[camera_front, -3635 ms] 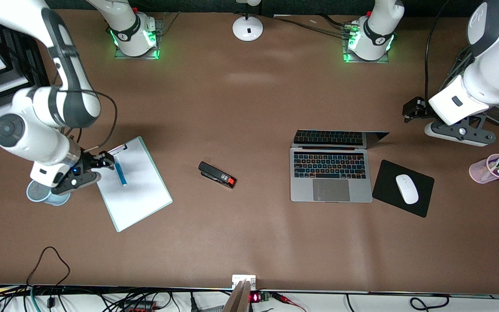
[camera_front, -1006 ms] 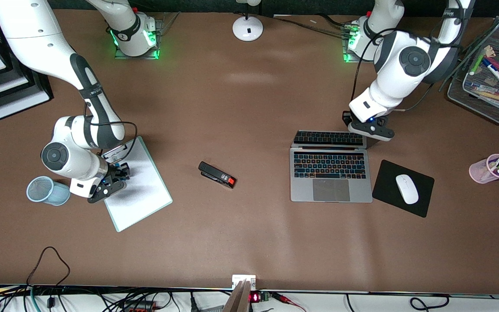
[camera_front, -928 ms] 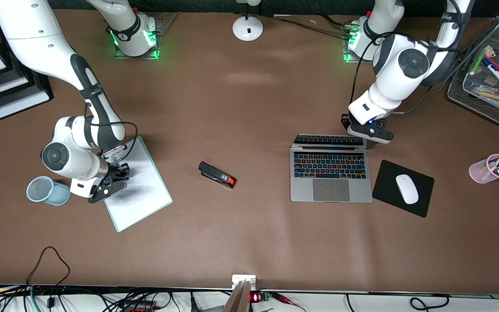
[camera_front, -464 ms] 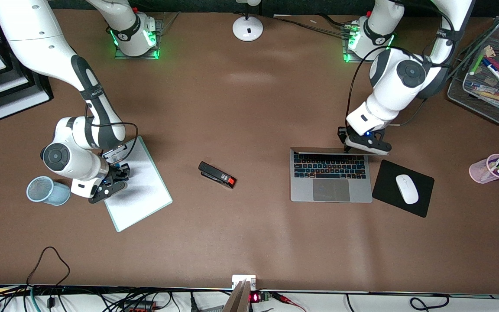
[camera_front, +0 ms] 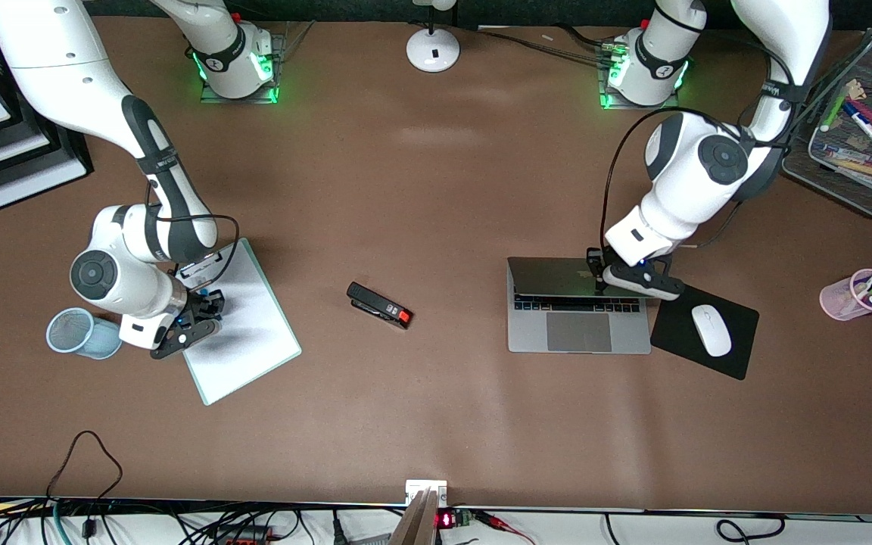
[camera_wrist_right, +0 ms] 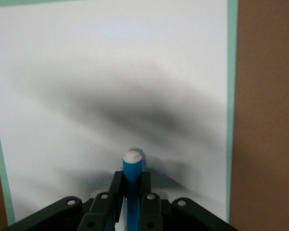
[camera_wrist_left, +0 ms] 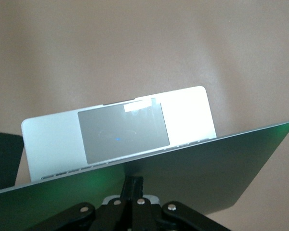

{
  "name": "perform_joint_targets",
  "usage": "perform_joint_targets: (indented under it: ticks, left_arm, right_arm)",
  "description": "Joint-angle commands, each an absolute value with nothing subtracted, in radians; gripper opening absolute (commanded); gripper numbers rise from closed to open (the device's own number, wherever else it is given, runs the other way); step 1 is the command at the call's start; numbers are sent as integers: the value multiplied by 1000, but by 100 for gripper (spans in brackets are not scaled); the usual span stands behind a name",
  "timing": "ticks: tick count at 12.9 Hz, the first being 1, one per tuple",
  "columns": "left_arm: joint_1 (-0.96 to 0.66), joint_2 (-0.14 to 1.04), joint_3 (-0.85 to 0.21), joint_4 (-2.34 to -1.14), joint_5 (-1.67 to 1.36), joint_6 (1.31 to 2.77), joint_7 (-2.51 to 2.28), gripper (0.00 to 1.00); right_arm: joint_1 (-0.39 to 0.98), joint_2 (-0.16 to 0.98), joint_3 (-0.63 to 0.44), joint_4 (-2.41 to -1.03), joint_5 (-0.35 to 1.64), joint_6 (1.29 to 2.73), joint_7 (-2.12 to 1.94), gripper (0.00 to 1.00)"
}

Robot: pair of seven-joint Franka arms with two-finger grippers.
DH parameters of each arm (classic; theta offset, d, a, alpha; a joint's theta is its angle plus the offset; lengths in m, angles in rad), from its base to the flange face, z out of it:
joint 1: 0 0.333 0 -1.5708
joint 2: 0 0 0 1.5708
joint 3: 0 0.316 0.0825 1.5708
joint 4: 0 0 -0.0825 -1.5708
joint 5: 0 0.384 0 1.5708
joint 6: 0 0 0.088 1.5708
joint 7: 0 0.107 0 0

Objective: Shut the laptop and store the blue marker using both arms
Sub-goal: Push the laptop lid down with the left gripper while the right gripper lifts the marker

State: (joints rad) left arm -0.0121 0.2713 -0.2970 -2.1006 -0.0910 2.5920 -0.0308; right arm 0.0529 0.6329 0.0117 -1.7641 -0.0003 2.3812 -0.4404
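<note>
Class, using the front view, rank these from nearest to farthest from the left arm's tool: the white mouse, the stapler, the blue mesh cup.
1. White mouse, on the black mouse pad beside the left tool.
2. Stapler, mid-table.
3. Blue mesh cup, at the right arm's end, beside the clipboard.

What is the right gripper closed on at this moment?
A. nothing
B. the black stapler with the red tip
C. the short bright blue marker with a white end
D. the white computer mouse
C: in the right wrist view the right gripper has its fingers clamped on the short bright blue marker with a white end, over the white clipboard with a green edge.
</note>
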Motion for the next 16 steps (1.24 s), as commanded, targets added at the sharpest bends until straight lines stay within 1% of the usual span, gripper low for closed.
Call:
perform_joint_targets:
  ticks: [1, 6, 9, 11, 12, 14, 16]
  left_arm:
    - [-6, 356, -296, -1995, -94, 2591, -11, 0]
    - [-9, 492, -291, -1843, -94, 2594, -12, 0]
    - [-12, 552, -291, -1809, -80, 2595, -12, 0]
    - [-12, 563, -290, -1809, -61, 2597, -12, 0]
    - [-17, 568, -290, -1809, -58, 2600, -12, 0]
    - [-14, 592, -288, -1809, -41, 2644, -14, 0]
    - [-14, 621, -285, -1807, -28, 2672, -12, 0]
  right_arm:
    - [44, 582, 15, -1763, 2, 2361, -466, 0]
    - [45, 430, 38, -1763, 3, 2267, -572, 0]
    - [31, 355, 37, -1761, 46, 2244, -749, 0]
    - [-17, 339, 37, -1756, 153, 2237, -929, 0]
    - [-44, 341, 35, -1743, 243, 2220, -1062, 0]
    - [-102, 347, 34, -1717, 400, 2165, -1263, 0]
    - [-164, 354, 32, -1675, 490, 2065, -1404, 0]
